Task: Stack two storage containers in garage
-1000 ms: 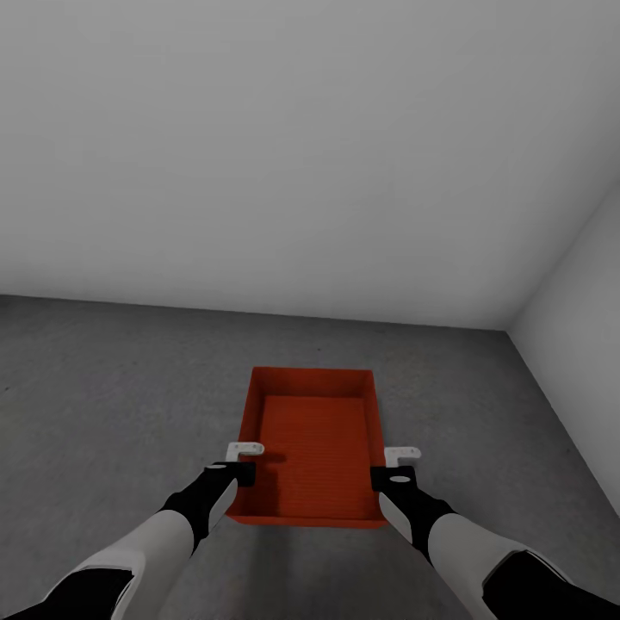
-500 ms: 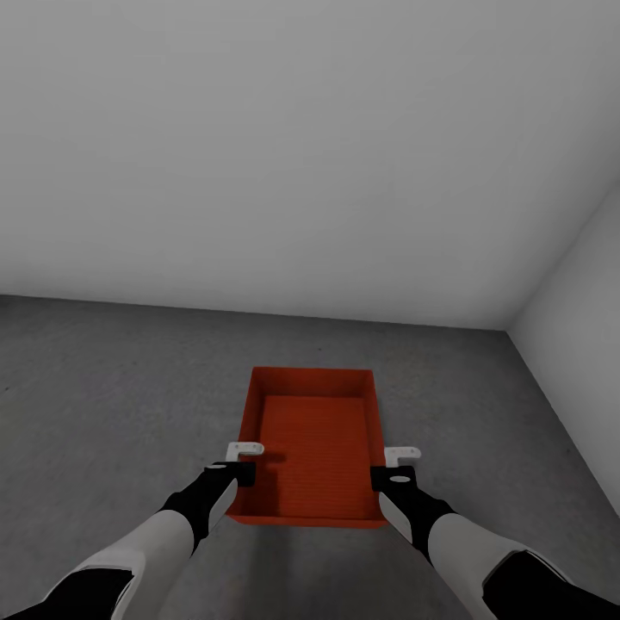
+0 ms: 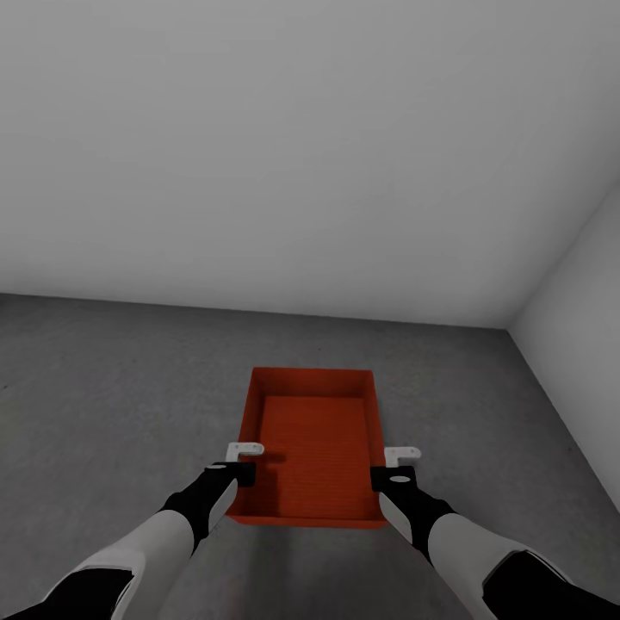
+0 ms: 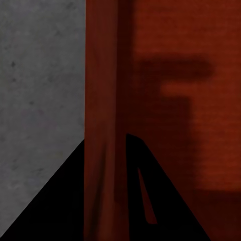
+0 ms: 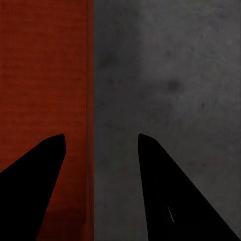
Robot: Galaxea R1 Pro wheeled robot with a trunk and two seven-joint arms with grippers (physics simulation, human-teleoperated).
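The left gripper (image 3: 244, 462) is being seen at the left wall of the storage container (image 3: 314, 443); in the left wrist view its fingers (image 4: 60, 201) are clamped on that wall. The red bin is being held over, or maybe resting on, the grey floor (image 3: 112, 387) near the wall corner. The right gripper (image 3: 398, 465) is spread wide across the right wall, not squeezing it

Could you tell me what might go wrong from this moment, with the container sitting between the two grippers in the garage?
The left gripper straddles the storage container's thin wall with the jaws tight on it, so pulling away unopened could drag or tip the bin on the floor. The right gripper straddles the other wall, open; a sideways retreat might catch a finger and nudge the bin.
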